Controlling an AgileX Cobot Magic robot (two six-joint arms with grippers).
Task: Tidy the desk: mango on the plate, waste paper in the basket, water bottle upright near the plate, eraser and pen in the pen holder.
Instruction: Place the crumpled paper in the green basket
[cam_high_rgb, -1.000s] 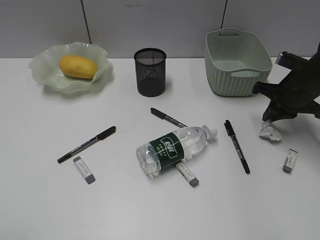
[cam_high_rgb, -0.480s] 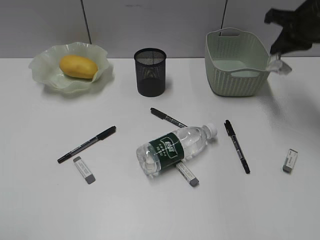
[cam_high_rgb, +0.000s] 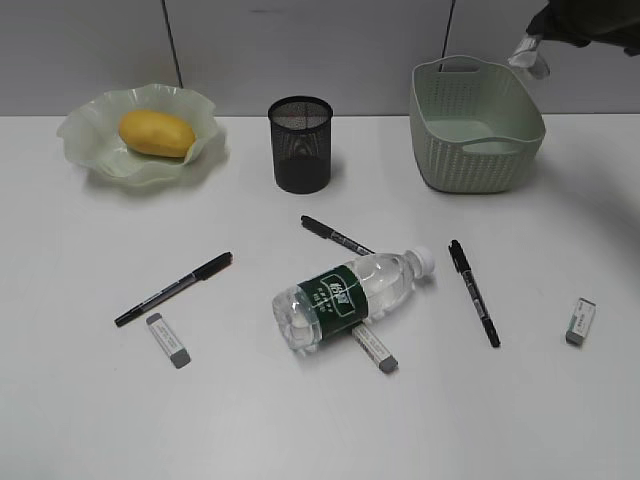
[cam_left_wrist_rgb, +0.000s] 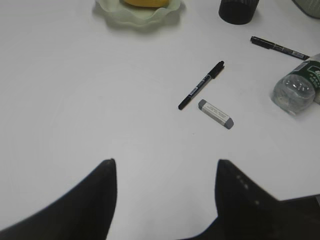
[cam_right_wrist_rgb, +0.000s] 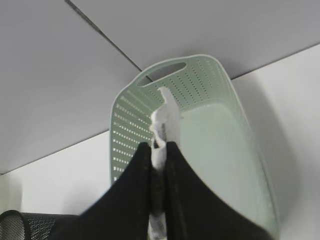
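Right pincer (cam_right_wrist_rgb: 159, 150) risen, waste paper (cam_right_wrist_rgb: 164, 120) pinched above basket (cam_right_wrist_rgb: 210, 130)

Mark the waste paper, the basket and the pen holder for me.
waste paper (cam_right_wrist_rgb: 164, 116): right wrist view, crumpled end above the right tool.
basket (cam_high_rgb: 470, 160): exterior view, woven front wall.
pen holder (cam_high_rgb: 300, 150): exterior view, mesh side.

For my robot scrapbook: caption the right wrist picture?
Closed fingers carry the waste paper above the empty green basket.
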